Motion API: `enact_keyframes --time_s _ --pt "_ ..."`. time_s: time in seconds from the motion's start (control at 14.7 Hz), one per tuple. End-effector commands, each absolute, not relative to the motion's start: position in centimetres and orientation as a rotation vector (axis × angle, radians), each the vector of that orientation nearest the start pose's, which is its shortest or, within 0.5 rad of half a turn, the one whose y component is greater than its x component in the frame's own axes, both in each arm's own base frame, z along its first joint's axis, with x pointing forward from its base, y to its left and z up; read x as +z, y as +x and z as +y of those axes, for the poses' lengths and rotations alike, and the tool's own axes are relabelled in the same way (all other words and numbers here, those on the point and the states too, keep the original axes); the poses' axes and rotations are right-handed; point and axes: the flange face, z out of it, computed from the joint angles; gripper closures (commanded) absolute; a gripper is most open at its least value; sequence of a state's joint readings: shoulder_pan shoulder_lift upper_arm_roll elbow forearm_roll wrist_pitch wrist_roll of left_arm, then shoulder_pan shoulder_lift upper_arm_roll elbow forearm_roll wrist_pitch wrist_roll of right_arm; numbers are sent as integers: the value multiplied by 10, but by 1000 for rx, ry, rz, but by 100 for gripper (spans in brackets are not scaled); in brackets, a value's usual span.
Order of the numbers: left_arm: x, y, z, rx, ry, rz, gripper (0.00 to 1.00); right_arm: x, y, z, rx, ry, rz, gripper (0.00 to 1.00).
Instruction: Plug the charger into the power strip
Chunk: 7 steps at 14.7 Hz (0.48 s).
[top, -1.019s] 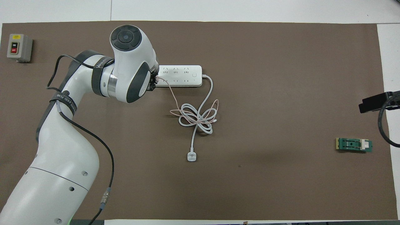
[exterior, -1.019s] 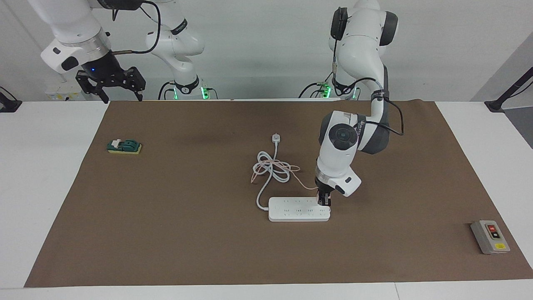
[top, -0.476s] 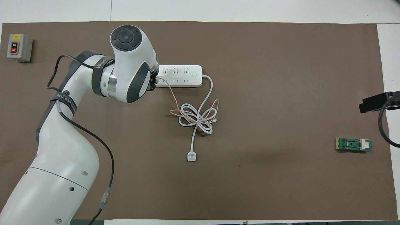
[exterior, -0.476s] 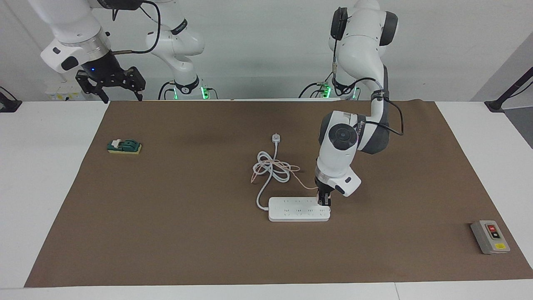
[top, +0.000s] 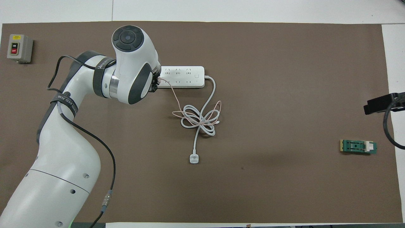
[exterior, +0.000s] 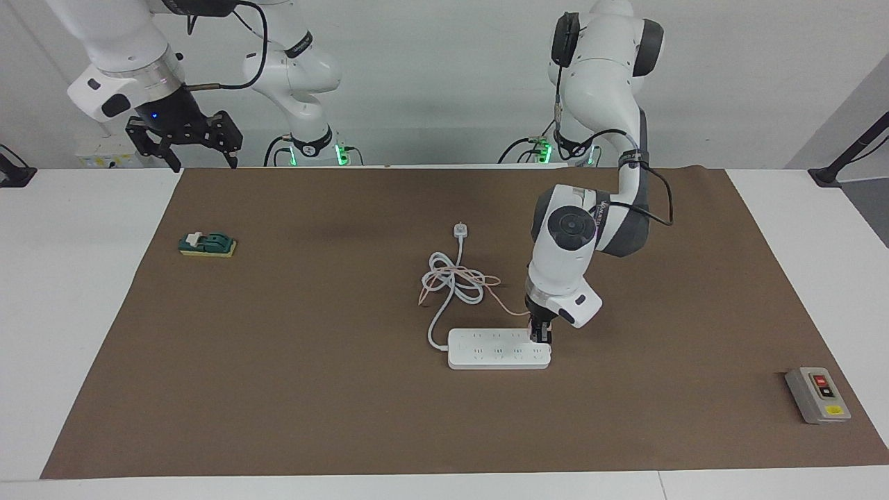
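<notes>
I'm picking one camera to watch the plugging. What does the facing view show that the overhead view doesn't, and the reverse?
Facing only: the left gripper down on the strip at its end toward the left arm, and the whole right gripper, open, waiting above the table's edge. Overhead: the pink cable running in under the left arm to that strip end, where the arm hides the gripper. Both: strip, coiled cord, pink cable, grey button box, green part.

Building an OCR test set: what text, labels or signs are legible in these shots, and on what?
"ON": black button of the grey switch box, overhead view.
"OFF": its red button.
Yellow label on the box: too small to read.
Lettering on the black strap around the left arm: too blurred to read.
Power strip: no readable text.
</notes>
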<state>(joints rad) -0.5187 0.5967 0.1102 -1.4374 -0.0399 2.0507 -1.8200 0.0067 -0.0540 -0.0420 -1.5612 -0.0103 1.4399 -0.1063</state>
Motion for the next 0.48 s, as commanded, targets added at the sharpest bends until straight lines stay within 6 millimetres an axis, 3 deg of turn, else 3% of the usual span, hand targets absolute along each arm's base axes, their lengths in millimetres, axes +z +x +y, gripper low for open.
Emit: enact_keyframes --time_s 0.0,0.41 --pt "332 651 -301 -66 -2386 -2015 100 648 519 -24 78 -3165 -93 0" --pt "325 643 -294 -5 -2379 -1907 100 648 519 -24 78 -3165 -93 0"
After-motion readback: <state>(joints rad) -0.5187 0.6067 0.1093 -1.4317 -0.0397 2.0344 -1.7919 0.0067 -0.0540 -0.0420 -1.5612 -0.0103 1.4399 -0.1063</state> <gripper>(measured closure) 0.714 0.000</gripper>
